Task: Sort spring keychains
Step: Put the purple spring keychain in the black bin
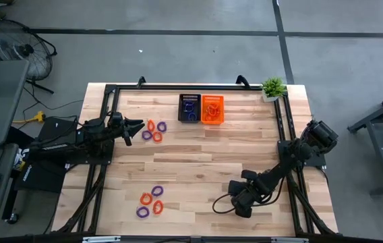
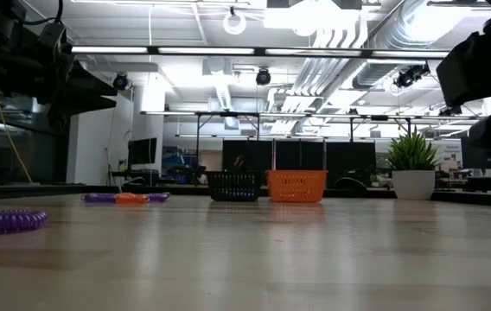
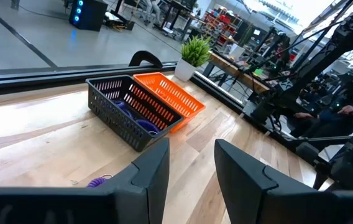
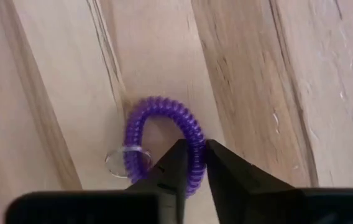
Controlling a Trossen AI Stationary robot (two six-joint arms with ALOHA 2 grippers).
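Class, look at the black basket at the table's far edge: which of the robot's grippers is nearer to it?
Left. The left gripper hovers just left of the black basket, near a cluster of keychains; the right gripper is at the near edge, pinching a purple keychain.

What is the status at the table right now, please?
Right pincer closed on a purple keychain at the table's near edge. Left pincer open, waiting by the far cluster. Nothing in the way.

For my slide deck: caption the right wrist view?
Right gripper closes on a purple spring keychain lying on the wooden table.
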